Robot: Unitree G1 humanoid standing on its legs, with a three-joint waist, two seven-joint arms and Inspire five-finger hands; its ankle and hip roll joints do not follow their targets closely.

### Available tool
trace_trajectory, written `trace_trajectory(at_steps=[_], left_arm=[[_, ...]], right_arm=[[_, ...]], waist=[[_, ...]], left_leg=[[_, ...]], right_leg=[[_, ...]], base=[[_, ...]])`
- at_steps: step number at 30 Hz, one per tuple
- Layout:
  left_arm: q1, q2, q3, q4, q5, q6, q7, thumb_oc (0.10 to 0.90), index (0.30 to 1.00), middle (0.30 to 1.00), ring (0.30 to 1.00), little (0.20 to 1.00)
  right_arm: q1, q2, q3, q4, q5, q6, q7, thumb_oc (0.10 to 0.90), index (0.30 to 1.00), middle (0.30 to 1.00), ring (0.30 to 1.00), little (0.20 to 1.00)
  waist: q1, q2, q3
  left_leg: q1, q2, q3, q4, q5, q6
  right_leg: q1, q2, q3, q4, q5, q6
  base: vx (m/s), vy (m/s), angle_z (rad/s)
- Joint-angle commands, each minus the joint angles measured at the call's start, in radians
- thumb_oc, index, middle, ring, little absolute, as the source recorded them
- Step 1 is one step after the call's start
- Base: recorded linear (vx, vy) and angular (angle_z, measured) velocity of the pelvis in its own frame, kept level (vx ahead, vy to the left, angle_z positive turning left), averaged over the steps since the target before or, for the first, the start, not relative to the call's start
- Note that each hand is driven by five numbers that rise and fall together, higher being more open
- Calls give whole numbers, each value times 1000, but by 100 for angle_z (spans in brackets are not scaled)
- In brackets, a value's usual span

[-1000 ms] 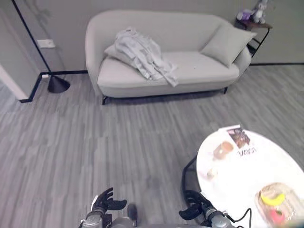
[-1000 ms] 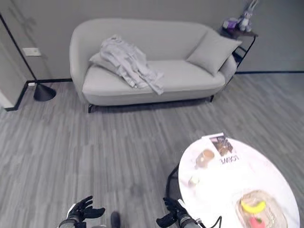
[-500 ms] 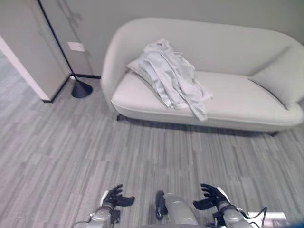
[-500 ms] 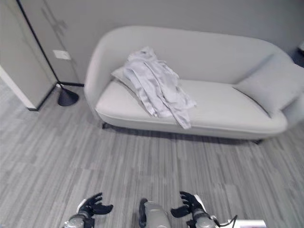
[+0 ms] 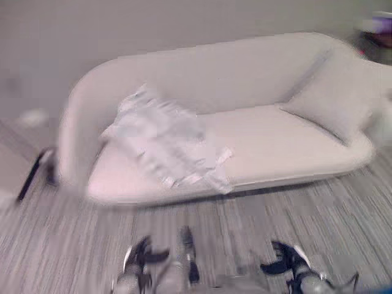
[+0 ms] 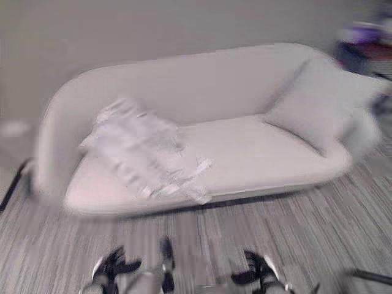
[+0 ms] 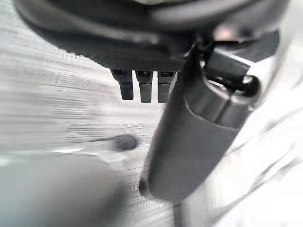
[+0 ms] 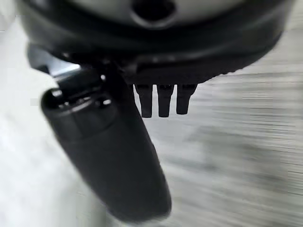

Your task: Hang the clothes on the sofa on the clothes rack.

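A pale sofa (image 5: 257,141) runs across the middle of the frame against a plain wall. The clothes (image 5: 165,144), a crumpled heap of light fabric, lie on the sofa's left half, draped from the backrest down over the seat, with one end hanging just past the front edge. A cushion (image 5: 327,104) leans in the sofa's right corner, well apart from the clothes. Something small and purple (image 5: 383,24) sits at the upper right edge of the frame, too smeared to make out. A dark, thin shape (image 5: 37,174) stands on the floor at the left edge, just beside the sofa's left end.

Striped grey floor (image 5: 306,214) fills the lower part of the frame. Both hands are low at the bottom edge, over the floor and well short of the sofa. The left hand (image 5: 139,257) shows at lower left and the right hand (image 5: 288,262) at lower right. In the wrist views the left hand's fingers (image 7: 144,87) and the right hand's fingers (image 8: 163,101) are straight, the thumbs standing out beside them, and each hand is released and holds nothing.
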Motion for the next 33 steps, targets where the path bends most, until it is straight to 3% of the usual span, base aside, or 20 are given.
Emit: trace_trajectory(at_steps=[1,2,3,4,5,6,8,9,10,11,12,13,17,27,29,30,32,33], left_arm=[[-73,53,-72,2,12,-46,-3,800,900,900,900,900],[-73,53,-72,2,12,-46,-4,800,900,900,900,900],[-72,57,-67,2,11,-47,-4,800,900,900,900,900],[-76,66,-62,-2,9,-48,-4,800,900,900,900,900],[-83,75,-63,-3,6,-50,-4,800,900,900,900,900],[-90,82,-63,-4,6,-49,0,800,900,900,900,900],[-90,82,-62,-4,6,-49,0,800,900,900,900,900],[-106,94,-63,-20,2,-55,2,800,900,900,900,900],[-108,100,-75,-43,3,-58,2,800,900,900,900,900],[-116,114,-79,-25,93,-18,33,800,900,900,900,900],[-116,114,-78,-25,93,-18,33,800,900,900,900,900],[-109,118,-81,-42,78,-39,20,800,900,900,900,900],[-114,98,-84,-58,19,-62,0,800,900,900,900,900],[-91,84,-116,-58,33,-51,-18,800,900,900,900,900],[-107,78,-132,-78,18,-48,-15,800,900,900,900,900],[-107,78,-132,-78,18,-48,-15,800,900,900,900,900],[-113,70,-156,-107,11,-49,-13,800,900,900,900,900],[-113,70,-155,-107,11,-49,-13,800,900,900,900,900]], right_arm=[[-1,-3,2,30,-30,-22,13,800,900,900,900,900],[-2,-3,2,31,-30,-22,13,800,900,900,900,900],[-5,2,11,25,-39,-24,18,800,900,900,900,900],[-13,4,13,6,-48,-26,22,800,900,900,900,900],[-25,3,15,4,-46,-29,22,800,900,900,900,900],[-32,10,16,0,-53,-23,18,800,900,900,900,900],[-32,10,16,0,-53,-22,18,800,900,900,900,900],[-34,14,9,-20,-46,-22,12,800,900,900,900,900],[-27,5,1,-38,-44,-22,7,800,900,900,900,900],[-19,-39,15,-42,-119,-18,-21,800,900,900,900,900],[-19,-39,15,-43,-119,-18,-21,800,900,900,900,900],[-30,-28,6,2,-94,-9,-24,800,900,900,900,900],[21,-5,-25,-21,-46,-19,-12,800,900,900,900,900],[49,-16,-48,-14,-47,-20,-13,800,900,900,900,900],[41,-25,-53,-11,-40,-17,-20,800,900,900,900,900],[41,-25,-53,-11,-40,-17,-20,800,900,900,900,900],[12,-38,-41,19,-38,-6,-18,800,900,900,900,900],[12,-38,-41,19,-38,-6,-18,800,900,900,900,900]], waist=[[44,-95,-75],[45,-93,-77],[52,-98,-79],[51,-106,-62],[48,-110,-49],[44,-103,-34],[45,-105,-35],[34,-93,-13],[15,-89,-4],[1,-97,6],[-1,-96,6],[6,-95,3],[17,-114,-36],[18,-112,-46],[15,-127,-14],[14,-127,-15],[19,-131,-3],[18,-131,-5]], left_leg=[[158,-8,27,-135,-112,-213],[156,-5,29,-135,-111,-214],[176,-20,35,-135,-134,-199],[215,-45,47,-135,-171,-169],[233,-52,54,-135,-193,-157],[257,-45,60,-135,-210,-148],[256,-46,61,-135,-210,-148],[287,-36,59,-135,-242,-152],[299,-46,29,-135,-250,-159],[303,-58,15,-135,-275,-158],[303,-56,14,-135,-274,-158],[294,-54,7,-135,-263,-164],[301,-69,-24,-135,-258,-168],[328,-78,-57,-134,-246,-173],[223,-71,-37,30,-276,-190],[222,-71,-38,32,-277,-190],[208,28,-73,94,-297,-220],[206,27,-74,92,-295,-220]], right_leg=[[388,-109,-99,-619,403,85],[384,-107,-97,-618,404,84],[354,-131,-101,-533,436,105],[260,-178,-94,-334,546,153],[198,-197,-96,-242,612,163],[117,-220,-113,-150,642,158],[113,-221,-111,-147,640,158],[29,-245,-193,-189,575,120],[13,-190,-219,-358,517,102],[33,-146,-198,-465,486,97],[36,-144,-201,-470,490,96],[63,-159,-187,-519,517,119],[141,-121,-188,-668,517,97],[197,-111,-211,-687,491,91],[197,-139,-239,-687,496,81],[197,-139,-240,-687,496,81],[190,-185,-230,-687,501,94],[188,-185,-230,-687,502,93]], base=[[594,179,-9],[232,104,68],[239,159,56],[293,196,37],[212,174,14],[71,66,-32],[59,22,7],[220,-56,48],[281,-119,24],[181,-133,28],[74,-93,41],[53,-42,80],[160,-108,50],[20,-41,6],[-135,-3,14],[-90,176,54],[7,251,47],[64,219,-4]])
